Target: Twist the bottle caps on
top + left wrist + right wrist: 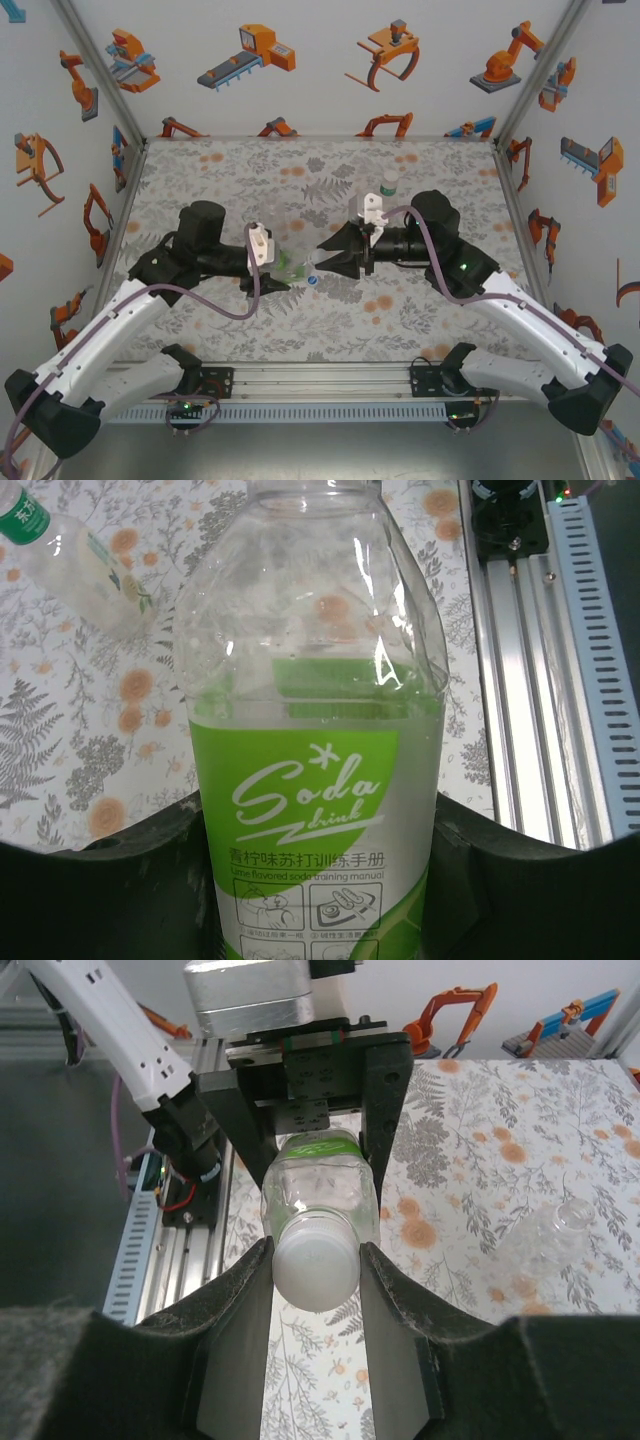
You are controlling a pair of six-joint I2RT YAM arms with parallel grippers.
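Note:
My left gripper (280,278) (320,890) is shut on the body of a clear bottle (315,680) with a green-and-white "Soda drink" label, held lying over the table's middle. Its neck points at my right gripper (322,262) (317,1260). That gripper is shut on the whitish bottle cap (317,1272), which sits on the bottle's (320,1185) mouth with a finger pressed against each side. A small blue cap (313,281) lies on the table just below the two grippers.
Another bottle (390,185) (75,560) with a green band is at the back of the patterned table (230,170). An uncapped clear bottle (555,1240) lies on the table beyond the held one. The metal rail (320,380) runs along the near edge.

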